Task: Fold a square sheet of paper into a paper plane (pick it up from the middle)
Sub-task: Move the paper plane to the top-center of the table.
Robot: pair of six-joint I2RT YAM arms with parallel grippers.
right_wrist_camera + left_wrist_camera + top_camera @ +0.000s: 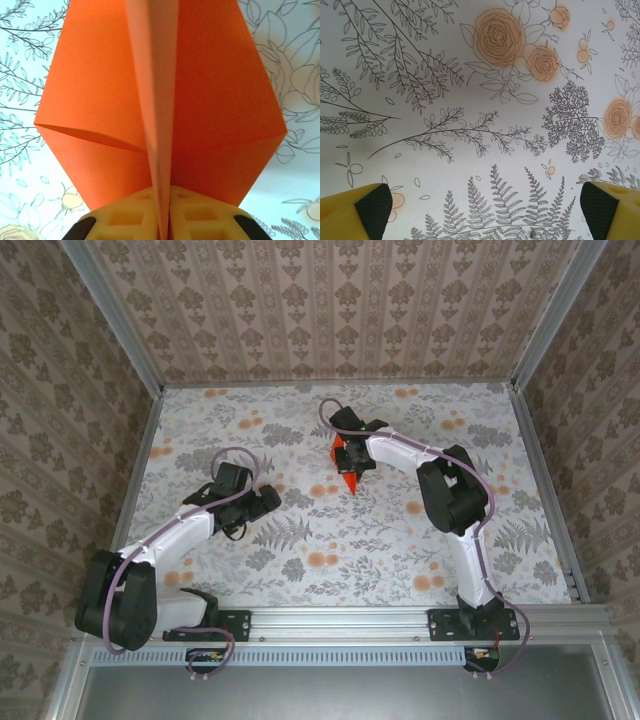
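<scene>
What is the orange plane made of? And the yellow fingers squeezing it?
The paper plane looks like thin matte orange paper: sharp creases, folded flaps. The fingers of the right gripper seem moulded yellow plastic or rubber, judging by recessed pockets.

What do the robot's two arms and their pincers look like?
The left arm and right arm are white-sleeved tubes with bulky black joints and black bases; a thin purple cable loops along each. The left gripper and right gripper have yellow plastic fingers with dark pads.

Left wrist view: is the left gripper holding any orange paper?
No, the left gripper is open, its fingers wide apart above the printed surface.
</scene>
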